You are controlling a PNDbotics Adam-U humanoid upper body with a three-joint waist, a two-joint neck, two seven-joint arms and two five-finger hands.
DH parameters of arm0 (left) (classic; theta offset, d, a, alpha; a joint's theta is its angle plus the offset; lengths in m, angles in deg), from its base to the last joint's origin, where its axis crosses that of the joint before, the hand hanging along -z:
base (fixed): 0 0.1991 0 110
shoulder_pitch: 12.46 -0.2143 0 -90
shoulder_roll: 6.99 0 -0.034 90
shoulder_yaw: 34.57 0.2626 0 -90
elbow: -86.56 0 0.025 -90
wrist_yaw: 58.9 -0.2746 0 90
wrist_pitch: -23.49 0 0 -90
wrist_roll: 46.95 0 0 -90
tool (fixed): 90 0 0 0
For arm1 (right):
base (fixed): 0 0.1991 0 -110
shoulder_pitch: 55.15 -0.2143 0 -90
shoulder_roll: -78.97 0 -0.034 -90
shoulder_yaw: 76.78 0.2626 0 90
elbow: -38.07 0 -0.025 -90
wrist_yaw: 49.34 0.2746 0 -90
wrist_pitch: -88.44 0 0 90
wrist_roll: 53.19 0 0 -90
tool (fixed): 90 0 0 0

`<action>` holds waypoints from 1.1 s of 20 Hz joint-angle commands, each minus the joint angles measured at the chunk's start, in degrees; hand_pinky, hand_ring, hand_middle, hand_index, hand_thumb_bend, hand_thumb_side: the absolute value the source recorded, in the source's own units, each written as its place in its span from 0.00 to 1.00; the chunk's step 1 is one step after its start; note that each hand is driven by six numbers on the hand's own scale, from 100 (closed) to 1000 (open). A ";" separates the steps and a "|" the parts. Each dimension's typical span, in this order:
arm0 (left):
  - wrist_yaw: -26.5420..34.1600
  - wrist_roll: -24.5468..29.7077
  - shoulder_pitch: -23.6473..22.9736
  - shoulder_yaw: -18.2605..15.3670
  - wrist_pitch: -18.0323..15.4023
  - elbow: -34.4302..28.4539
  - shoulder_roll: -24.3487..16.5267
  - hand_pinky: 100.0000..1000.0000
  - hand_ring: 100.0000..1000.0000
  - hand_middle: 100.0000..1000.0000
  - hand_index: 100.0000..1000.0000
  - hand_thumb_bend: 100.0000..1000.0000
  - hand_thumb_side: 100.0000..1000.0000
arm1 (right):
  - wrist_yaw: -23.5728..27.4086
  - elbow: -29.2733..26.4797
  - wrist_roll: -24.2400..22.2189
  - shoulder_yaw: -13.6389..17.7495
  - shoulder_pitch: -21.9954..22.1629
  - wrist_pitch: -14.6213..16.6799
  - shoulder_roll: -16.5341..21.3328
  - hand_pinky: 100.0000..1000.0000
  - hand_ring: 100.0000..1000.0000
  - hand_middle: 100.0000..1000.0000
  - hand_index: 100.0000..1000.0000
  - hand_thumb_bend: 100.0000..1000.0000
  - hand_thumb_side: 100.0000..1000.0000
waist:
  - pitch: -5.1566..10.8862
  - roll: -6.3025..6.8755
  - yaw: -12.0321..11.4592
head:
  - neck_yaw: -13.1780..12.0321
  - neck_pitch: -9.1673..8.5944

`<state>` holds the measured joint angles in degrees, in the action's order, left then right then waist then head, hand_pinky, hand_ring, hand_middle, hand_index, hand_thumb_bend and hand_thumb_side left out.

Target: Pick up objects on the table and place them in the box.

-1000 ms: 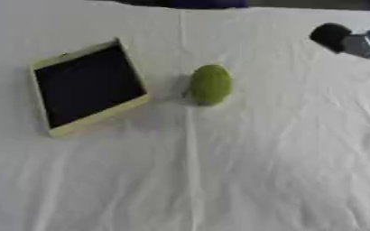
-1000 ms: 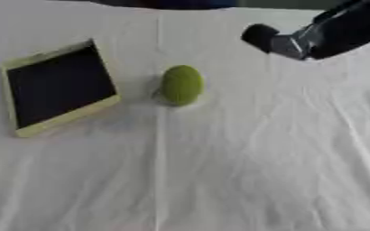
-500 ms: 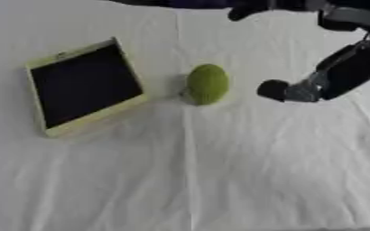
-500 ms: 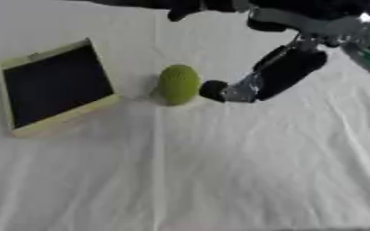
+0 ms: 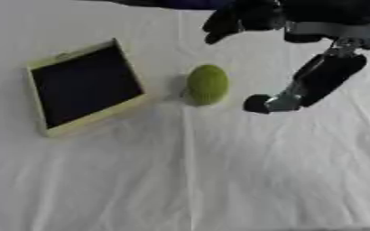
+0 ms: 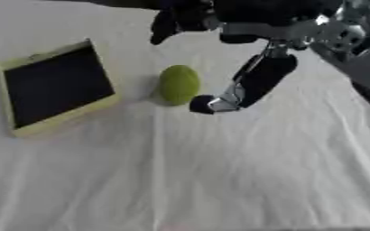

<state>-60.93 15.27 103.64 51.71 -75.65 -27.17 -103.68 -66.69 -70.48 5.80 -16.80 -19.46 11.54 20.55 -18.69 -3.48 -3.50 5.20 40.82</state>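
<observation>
Right robot hand [image 5: 298, 27] spread above round green fruit [image 5: 208, 84].

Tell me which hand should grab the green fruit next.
The right hand. It hangs just beside the green fruit, on its right, fingers spread above it and not touching. The left hand shows in neither view.

Right hand [image 5: 298, 54] moved in beside green fruit [image 5: 208, 84].
</observation>
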 commanded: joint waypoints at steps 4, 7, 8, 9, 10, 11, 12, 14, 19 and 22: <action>0.36 0.30 0.74 -0.03 -0.11 -0.86 -1.05 0.72 0.74 0.57 0.68 0.06 0.50 | 1.72 1.48 -5.77 0.33 -2.35 -1.33 -1.46 0.80 0.86 0.88 0.93 0.34 0.36 | 1.37 0.09 -0.20 | 0.17 0.22; 0.39 0.33 0.71 -0.02 -0.08 -0.86 -0.97 0.72 0.74 0.57 0.68 0.06 0.50 | 1.65 2.71 -6.67 0.44 -2.45 -2.93 -2.62 0.80 0.86 0.87 0.93 0.34 0.33 | 1.34 0.12 -0.41 | 0.24 0.18; 0.41 0.32 0.71 -0.03 -0.08 -0.86 -0.94 0.72 0.74 0.57 0.68 0.06 0.51 | 1.47 3.32 -6.50 0.53 -2.21 -3.58 -2.90 0.80 0.86 0.86 0.94 0.33 0.32 | 1.31 0.11 -0.47 | 0.22 0.16; 0.43 0.32 0.72 -0.02 -0.07 -0.86 -0.90 0.72 0.74 0.57 0.68 0.06 0.51 | 1.29 4.04 -6.16 0.61 -1.88 -4.32 -3.19 0.80 0.86 0.86 0.93 0.33 0.33 | 1.28 0.10 -0.54 | 0.23 0.13; 0.45 0.32 0.75 -0.02 -0.07 -0.86 -0.85 0.72 0.74 0.57 0.68 0.06 0.51 | 1.11 4.82 -5.73 0.72 -1.45 -5.12 -3.46 0.80 0.86 0.86 0.93 0.32 0.33 | 1.23 0.10 -0.60 | 0.20 0.05; 0.47 0.32 0.77 -0.01 -0.07 -0.86 -0.80 0.72 0.74 0.57 0.68 0.06 0.51 | 0.93 5.51 -5.30 0.79 -1.06 -5.92 -3.69 0.80 0.86 0.86 0.93 0.32 0.33 | 1.19 0.10 -0.65 | 0.15 -0.01; 0.48 0.32 0.79 0.00 -0.07 -0.86 -0.76 0.72 0.74 0.57 0.68 0.06 0.51 | 0.66 6.28 -4.79 0.92 -0.60 -6.74 -3.92 0.81 0.86 0.86 0.93 0.32 0.33 | 1.13 0.11 -0.67 | 0.02 -0.08; 0.53 0.33 0.83 0.02 -0.05 -0.86 -0.68 0.72 0.74 0.57 0.68 0.06 0.51 | -0.15 7.45 -3.90 0.89 0.08 -8.33 -4.50 0.81 0.86 0.86 0.93 0.33 0.32 | 1.04 0.16 -0.74 | -0.08 -0.21; 0.63 0.42 0.92 0.10 -0.01 -0.86 -0.48 0.72 0.74 0.57 0.68 0.06 0.51 | -2.37 10.59 -2.60 0.64 1.41 -10.54 -6.26 0.81 0.85 0.85 0.94 0.34 0.30 | 0.82 0.39 -0.86 | 0.05 -0.43; 0.68 0.45 0.91 0.12 0.03 -0.86 -0.40 0.72 0.74 0.57 0.68 0.05 0.52 | -3.76 12.60 -1.69 0.95 2.15 -10.84 -7.00 0.81 0.85 0.85 0.94 0.36 0.26 | 0.71 0.50 -0.87 | 0.10 -0.58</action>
<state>-60.43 15.53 103.73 52.04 -75.57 -27.17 -103.45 -69.64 -58.34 3.64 -16.95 -16.57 0.92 12.97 -19.04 -3.24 -4.33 5.17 40.70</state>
